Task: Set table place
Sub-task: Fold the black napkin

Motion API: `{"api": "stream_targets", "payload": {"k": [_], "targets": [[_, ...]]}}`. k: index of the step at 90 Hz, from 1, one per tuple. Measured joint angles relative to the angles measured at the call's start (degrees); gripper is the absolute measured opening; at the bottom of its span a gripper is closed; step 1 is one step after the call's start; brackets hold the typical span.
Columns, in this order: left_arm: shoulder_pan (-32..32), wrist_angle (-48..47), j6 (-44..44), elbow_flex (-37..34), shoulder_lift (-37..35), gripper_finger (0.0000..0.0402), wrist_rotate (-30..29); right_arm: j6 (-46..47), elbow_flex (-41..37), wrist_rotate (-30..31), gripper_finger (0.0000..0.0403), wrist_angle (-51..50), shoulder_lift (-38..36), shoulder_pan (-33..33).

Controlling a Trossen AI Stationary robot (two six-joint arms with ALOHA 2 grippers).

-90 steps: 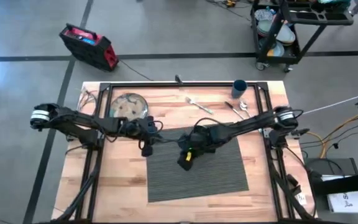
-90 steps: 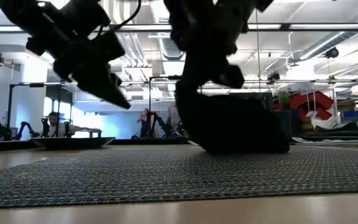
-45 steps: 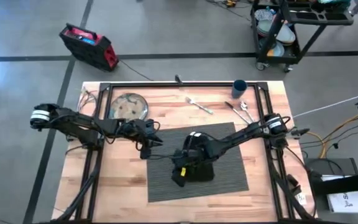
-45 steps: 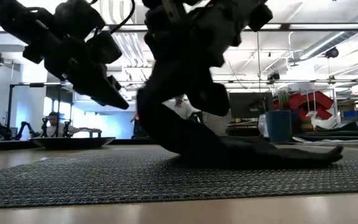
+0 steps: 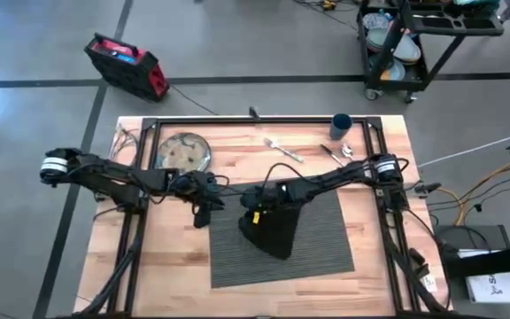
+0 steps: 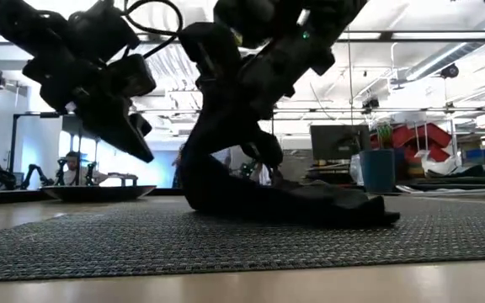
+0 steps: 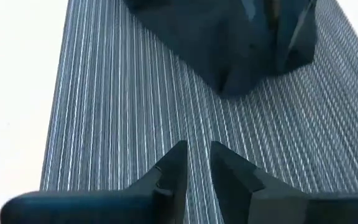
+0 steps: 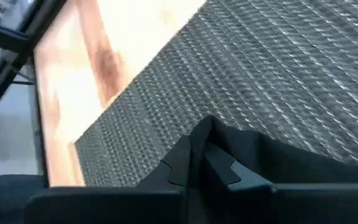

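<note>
High view is showing you the right gripper clenching its jaws on the napkin over the placemat; the left gripper, jaws nearly closed, is hovering left of it.

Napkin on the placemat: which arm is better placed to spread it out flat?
Right, probably. The right gripper is already shut on the napkin, lifting one edge off the placemat. The left gripper hovers beside the mat's edge, nearly shut and holding nothing.
</note>
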Motion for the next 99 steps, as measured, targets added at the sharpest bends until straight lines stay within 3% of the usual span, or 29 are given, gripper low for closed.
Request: {"api": "stream_targets", "payload": {"k": [42, 69, 99], "targets": [[0.0, -1.7, -0.1, 0.0, -1.0, 0.0063, 0.0, -1.1, 0.5, -4.3, 0.0012, 7.6, 3.6, 0.0], [0.0, -1.6, -1.1, 0.0, -1.0, 0.0081, 0.0, -0.7, 0.7, -4.9, 0.0096, 16.2, 3.0, -0.7], [0.0, -1.7, -1.2, 0.0, -0.9, 0.0093, 0.0, 2.0, 3.5, -8.8, 0.0179, 17.0, 2.0, -3.0]]}}
